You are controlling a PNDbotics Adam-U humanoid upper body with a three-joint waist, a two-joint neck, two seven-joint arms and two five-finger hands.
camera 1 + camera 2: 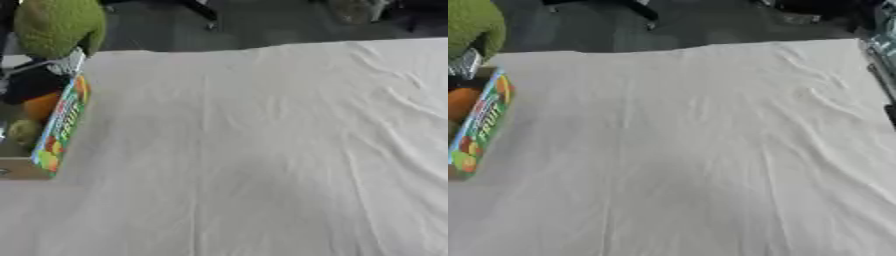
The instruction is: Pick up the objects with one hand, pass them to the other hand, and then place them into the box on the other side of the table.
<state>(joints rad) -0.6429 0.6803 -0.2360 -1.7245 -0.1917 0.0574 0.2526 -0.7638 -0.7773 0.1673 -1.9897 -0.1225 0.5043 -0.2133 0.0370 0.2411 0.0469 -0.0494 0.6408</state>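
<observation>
A fuzzy green round object (57,25) sits just above the left hand (31,82), touching or nearly touching its silver parts. The hand is a dark shape at the view's left edge, and whether its fingers are spread or closed round the object cannot be told. Directly below the hand stands the box (61,120), its wall printed with bright fruit. Inside the box, an orange fruit (39,106) lies under the hand, with a yellow-green thing (22,131) nearer. Away from the hand stretches the bench (262,150), draped in wrinkled white cloth.
</observation>
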